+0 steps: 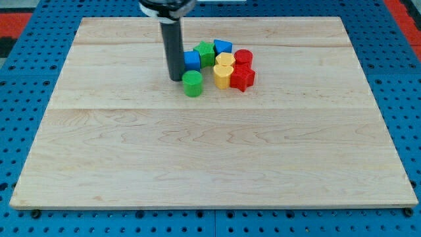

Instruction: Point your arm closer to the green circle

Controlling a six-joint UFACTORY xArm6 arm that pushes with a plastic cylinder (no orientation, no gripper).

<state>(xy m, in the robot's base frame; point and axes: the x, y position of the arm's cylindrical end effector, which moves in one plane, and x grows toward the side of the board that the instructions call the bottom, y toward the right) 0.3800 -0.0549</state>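
Arm: entered at 12 o'clock, dark rod hanging upright over the wooden board. My tip: a plain rod end with no jaws, holding nothing, set down just beside the green circle at its 10 o'clock; contact could not be told. Blue cube at the tip's 2 o'clock, touching the rod's side. Green circle lay at 7 o'clock of the block cluster
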